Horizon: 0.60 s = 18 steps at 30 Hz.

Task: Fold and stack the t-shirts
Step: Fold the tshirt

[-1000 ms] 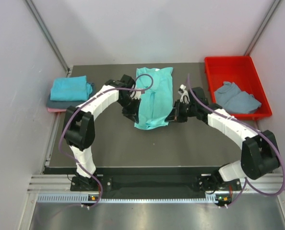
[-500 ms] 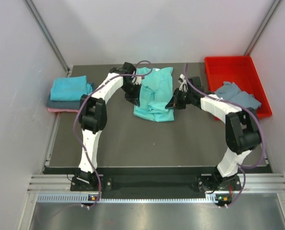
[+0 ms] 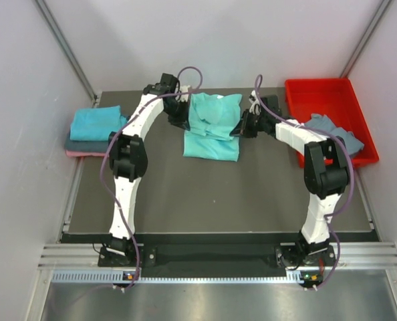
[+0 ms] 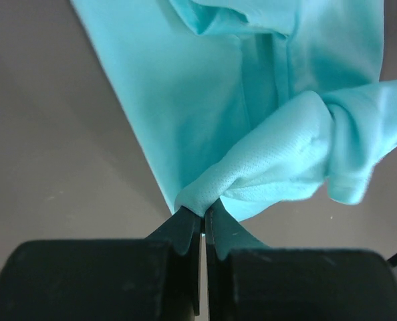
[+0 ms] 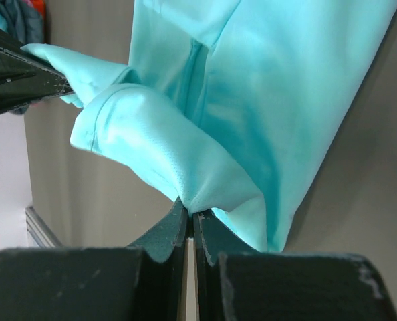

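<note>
The turquoise t-shirt lay on the table at the middle of the far edge, partly doubled over on itself. The left gripper had its jaws pressed together on a pinch of the cloth at the shirt's left side. The right gripper was clamped in the same way on a fold at the shirt's right side. In both wrist views the pinched fabric stood up in a loose roll above the flat layer beneath, so the fold looked only half laid.

At the left edge of the table sat a stack of folded shirts, a teal one on top. From above it seemed to hold three, with a darker layer and a pink one showing underneath, though the lower ones were mostly hidden. In the red tray at the far right corner a grey-blue t-shirt lay crumpled and unfolded.

By that showing, the task was more than half done. The turquoise shirt's fold remained to be finished and the shirt carried to the stack, and the tray's shirt had not yet been touched.
</note>
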Each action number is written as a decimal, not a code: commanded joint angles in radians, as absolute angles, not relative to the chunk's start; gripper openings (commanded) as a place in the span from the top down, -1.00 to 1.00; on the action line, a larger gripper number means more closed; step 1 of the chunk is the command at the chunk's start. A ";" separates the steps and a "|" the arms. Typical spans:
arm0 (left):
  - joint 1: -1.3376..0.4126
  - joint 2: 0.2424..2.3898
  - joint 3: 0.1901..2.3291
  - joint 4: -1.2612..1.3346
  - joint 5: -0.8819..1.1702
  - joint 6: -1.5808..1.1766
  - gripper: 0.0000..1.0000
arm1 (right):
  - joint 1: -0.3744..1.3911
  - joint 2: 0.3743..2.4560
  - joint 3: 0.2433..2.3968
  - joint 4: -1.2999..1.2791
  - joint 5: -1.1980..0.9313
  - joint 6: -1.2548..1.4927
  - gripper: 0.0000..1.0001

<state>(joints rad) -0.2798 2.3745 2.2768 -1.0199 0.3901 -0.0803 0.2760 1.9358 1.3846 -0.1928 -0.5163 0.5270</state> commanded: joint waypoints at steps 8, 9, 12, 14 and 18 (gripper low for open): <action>-0.262 2.440 2.345 -0.931 0.383 -0.095 0.84 | 0.265 2.013 1.476 -0.115 -0.477 0.486 1.00; -0.262 2.448 2.359 -0.913 0.383 -0.092 0.64 | 0.267 2.025 1.477 -0.109 -0.473 0.479 0.99; -0.265 2.467 2.416 -0.901 0.347 -0.087 0.05 | 0.264 2.016 1.486 -0.110 -0.448 0.460 0.31; -0.265 2.419 2.430 -0.890 0.336 -0.084 -0.14 | 0.261 1.990 1.497 -0.138 -0.448 0.424 0.02; -0.259 2.295 2.363 -0.902 0.337 -0.097 -0.26 | 0.227 1.855 1.430 -0.184 -0.448 0.440 -0.06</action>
